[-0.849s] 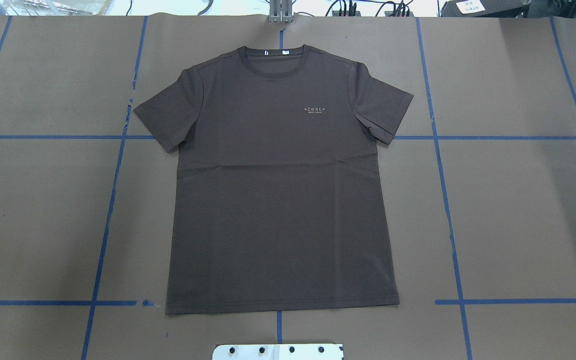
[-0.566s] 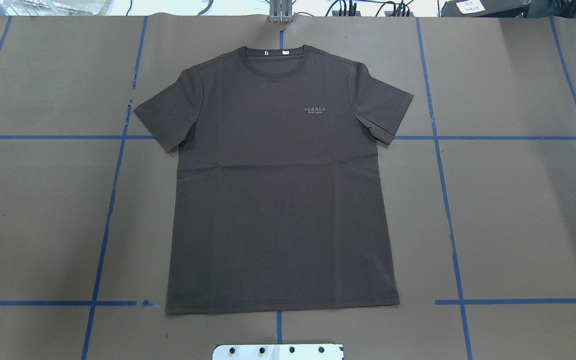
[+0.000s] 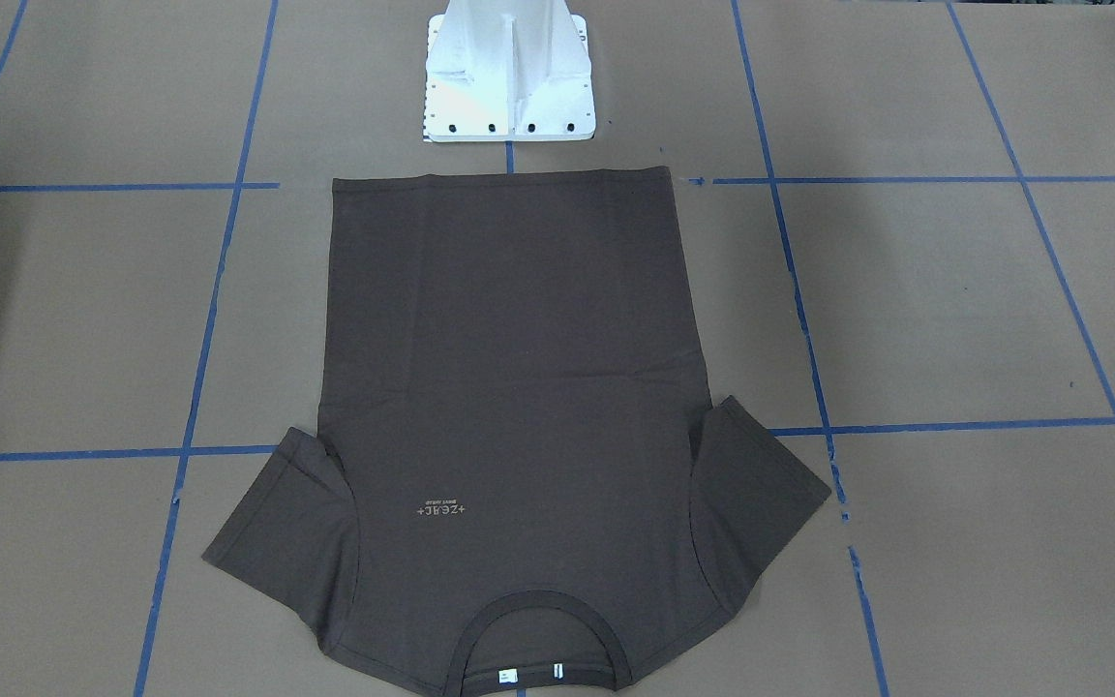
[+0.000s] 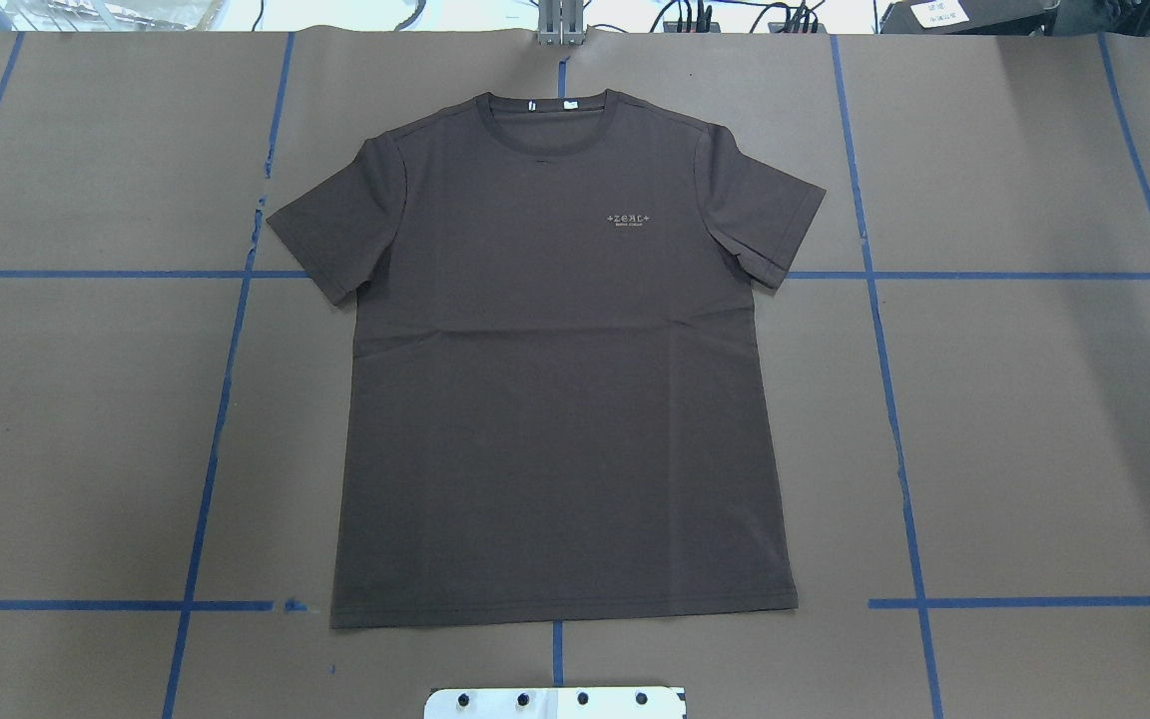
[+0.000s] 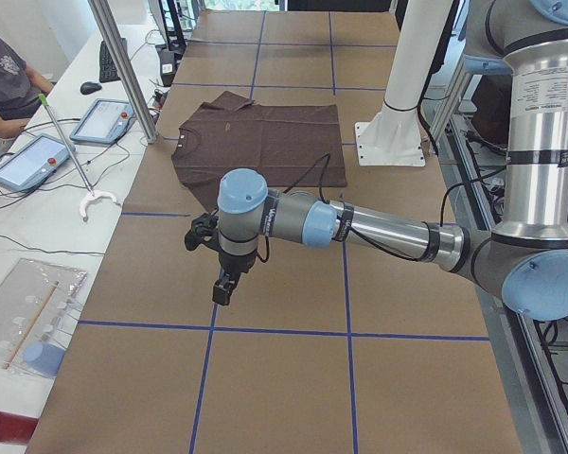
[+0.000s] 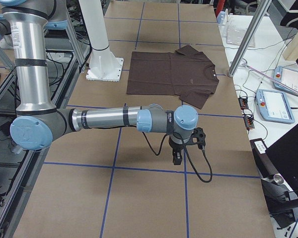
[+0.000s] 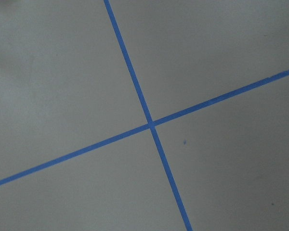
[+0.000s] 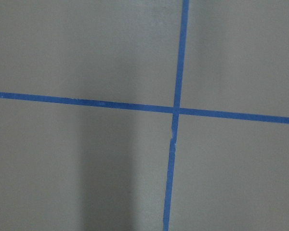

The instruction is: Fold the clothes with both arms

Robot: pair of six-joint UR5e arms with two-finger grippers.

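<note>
Far on the left, the grey-silver jointed left arm (image 5: 379, 227) stretches low over the brown paper-covered surface (image 4: 1034, 419). Its black two-finger left tool (image 5: 223, 286) points down above a crossing of blue tape lines (image 7: 151, 124), well apart from the garment. It shows only in a side view, so I cannot tell whether its jaws stand apart or together.

In the middle, the dark brown short-sleeved cloth T-shirt (image 4: 555, 399) lies flat and face up. Its ribbed round collar (image 4: 547, 130) is on the side away from the white pedestal base (image 3: 507, 77) and its hem is just beside the base. Both sleeves are spread, and a shallow crease (image 4: 535, 335) runs across the body below them. Nothing touches the T-shirt, and no fold is begun.

Far on the right, the matching right arm (image 6: 104, 119) holds the black right tool (image 6: 178, 157) over another tape crossing, equally far from the cloth. Its jaws cannot be judged either.

Several things could go wrong from here. Both tools have a long way to travel, and if they land at uneven points on the two sides, the fold would likely come out skewed. The cloth is thin and lies tight on the paper, so a pinch may catch only the top layer, miss altogether, or snag the paper beneath. Dark cloth on brown paper gives little contrast, which makes the edges hard to find. The crease could deepen into a wrinkle if the cloth is dragged rather than lifted.
</note>
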